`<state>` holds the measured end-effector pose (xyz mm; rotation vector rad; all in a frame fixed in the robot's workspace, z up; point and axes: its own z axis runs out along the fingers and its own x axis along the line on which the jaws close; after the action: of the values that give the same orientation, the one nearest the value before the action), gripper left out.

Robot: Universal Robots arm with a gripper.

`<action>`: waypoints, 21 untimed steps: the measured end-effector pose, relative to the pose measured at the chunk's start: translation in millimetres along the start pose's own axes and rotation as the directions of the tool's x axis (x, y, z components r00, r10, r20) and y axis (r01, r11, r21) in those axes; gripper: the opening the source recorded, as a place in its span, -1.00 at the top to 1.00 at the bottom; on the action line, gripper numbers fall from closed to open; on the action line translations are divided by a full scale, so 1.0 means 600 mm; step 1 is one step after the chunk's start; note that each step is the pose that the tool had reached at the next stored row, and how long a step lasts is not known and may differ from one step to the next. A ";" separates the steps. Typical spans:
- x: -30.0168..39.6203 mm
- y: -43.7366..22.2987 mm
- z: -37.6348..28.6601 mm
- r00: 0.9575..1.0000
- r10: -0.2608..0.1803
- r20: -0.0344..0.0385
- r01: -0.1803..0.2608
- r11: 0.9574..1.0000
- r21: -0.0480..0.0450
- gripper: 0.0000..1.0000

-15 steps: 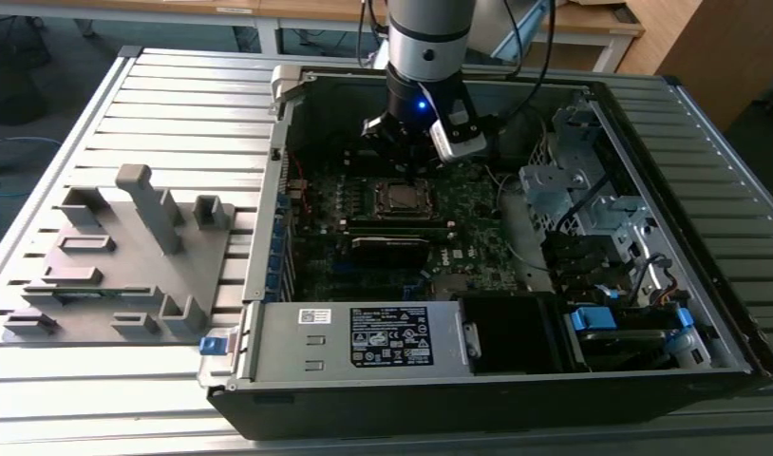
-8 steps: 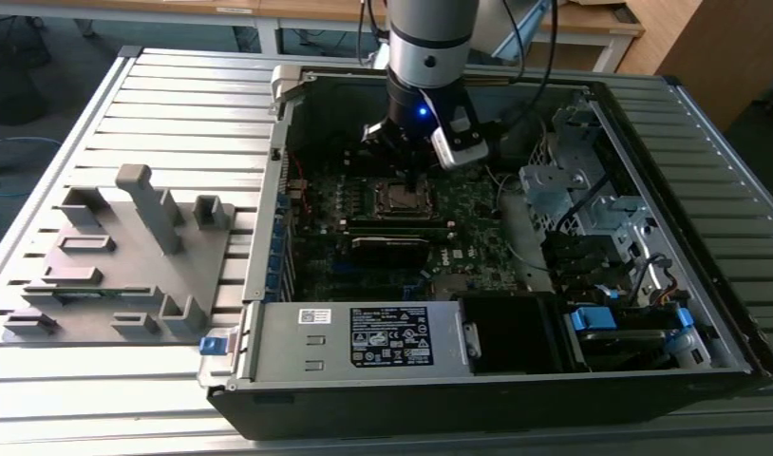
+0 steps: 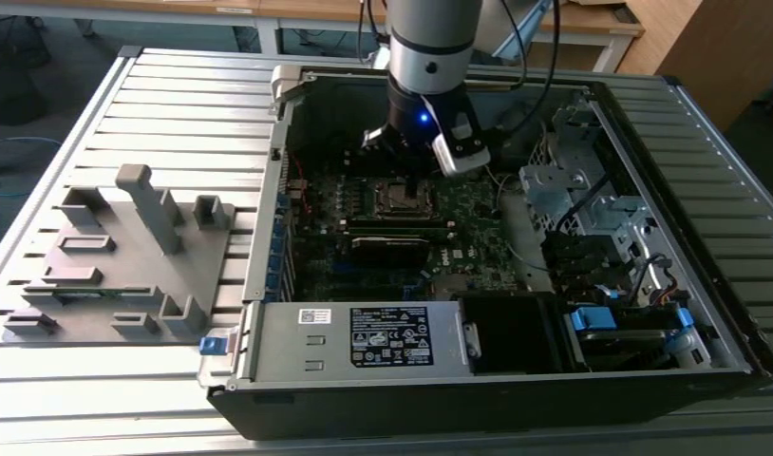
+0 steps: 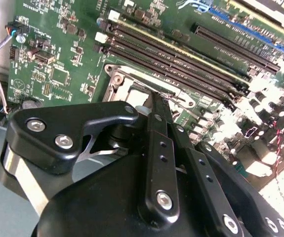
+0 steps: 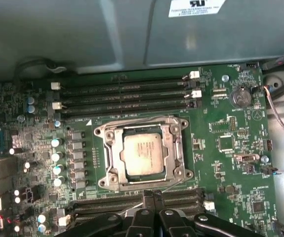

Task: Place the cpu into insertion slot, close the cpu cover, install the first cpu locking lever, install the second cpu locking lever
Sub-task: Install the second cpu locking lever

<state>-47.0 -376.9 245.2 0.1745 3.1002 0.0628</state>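
Slatted grey table (image 3: 133,104) under the open computer case (image 3: 488,380); cpu (image 5: 142,153) seated, cpu cover (image 5: 142,132) down. Gripper (image 5: 153,196), fingers pressed together, sits by a locking lever (image 5: 132,210). Best push steady, hooking it fully.

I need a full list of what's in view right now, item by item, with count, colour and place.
Small square silver-grey metal-topped cpu: one, seated in the socket, centre of the motherboard.
Thin silver metal cpu cover frame: one, lying closed around the cpu.
Green motherboard: one, on the floor of the case.
Long black memory slots: four in a row beside the socket; more near the claw.
Open black computer case: one, on the table.
Grey moulded fixture block: one, at the exterior view's left.
Ribbed grey metal table: one, under everything.
Silver and black robot arm: one, reaching into the case.
Black claw: one, fingers together, beside the socket.
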 end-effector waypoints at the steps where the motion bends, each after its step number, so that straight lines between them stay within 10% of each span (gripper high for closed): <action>1: 0.000 -0.002 0.000 1.000 0.000 0.000 0.000 1.000 0.000 0.80; 21: 0.016 -0.010 -0.001 1.000 0.000 0.005 0.000 1.000 -0.001 0.80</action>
<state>-57.2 -382.1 245.1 0.1740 3.0951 0.0632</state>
